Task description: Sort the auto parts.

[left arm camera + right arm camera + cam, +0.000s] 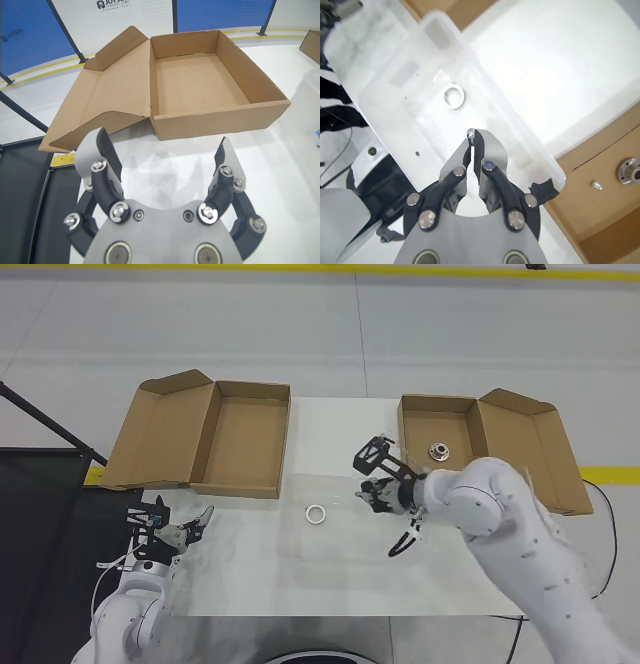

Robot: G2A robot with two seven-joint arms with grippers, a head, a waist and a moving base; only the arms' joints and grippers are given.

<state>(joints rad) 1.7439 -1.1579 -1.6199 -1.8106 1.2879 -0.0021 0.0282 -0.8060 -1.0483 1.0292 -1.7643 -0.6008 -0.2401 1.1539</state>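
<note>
My right gripper (472, 140) is shut on a small silver bolt (470, 133), held above the clear plastic tray (402, 82); from above it (374, 494) hangs near the table's middle right. A white ring (454, 96) lies in the tray, also seen as the white ring (316, 513). The right cardboard box (432, 459) holds a metal flange (438, 450) and, in the right wrist view, a second bolt (596, 185) beside the flange (629, 172). My left gripper (162, 150) stands open and empty over the table's left front corner (200, 520).
The left cardboard box (200, 75) sits with its lid flap folded out, nothing inside it; from above the left box (240, 439) is at the table's back left. A black frame (40, 534) borders the table's left side.
</note>
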